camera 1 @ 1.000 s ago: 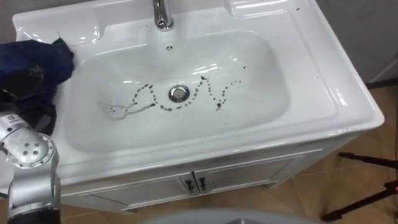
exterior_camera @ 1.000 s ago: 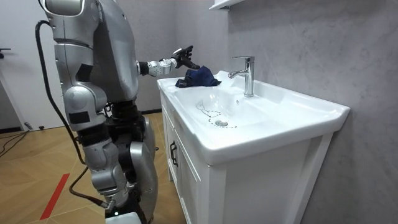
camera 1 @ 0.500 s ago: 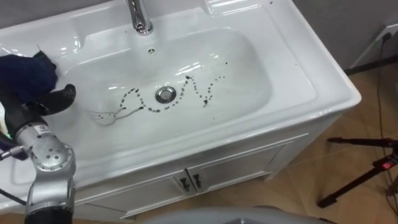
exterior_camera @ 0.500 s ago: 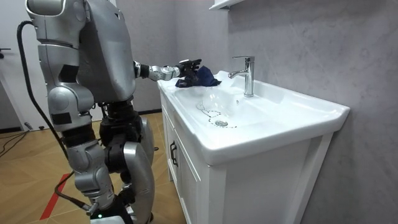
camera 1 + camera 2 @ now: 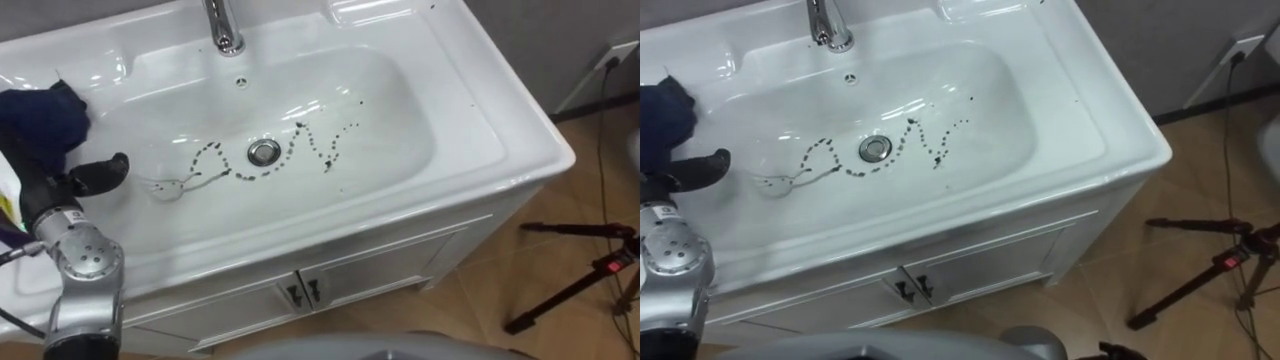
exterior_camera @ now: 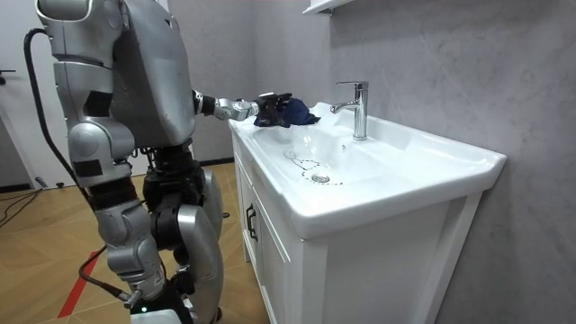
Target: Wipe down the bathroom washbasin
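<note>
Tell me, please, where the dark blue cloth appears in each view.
Left eye view: cloth at the upper left, on the basin's left ledge.
Right eye view: cloth at the left edge, partly cut off.
Room view: cloth on the basin's far end, at the room view's left of the faucet.
Shared landmark: the faucet.

The two eye views are looking steeply down from the robot's head, close in on the white basin [image 5: 400,130]. They are catching the chrome faucet [image 5: 222,25] at the top edge and the cabinet doors [image 5: 380,270] along the bottom. The right eye view is sitting slightly aside, so the drain [image 5: 264,151] is landing further left in its frame. The room view is standing well off at about counter height, facing the vanity's front corner, with the whole robot at frame left. All three are sharing the basin bowl, faucet and drain.
</note>
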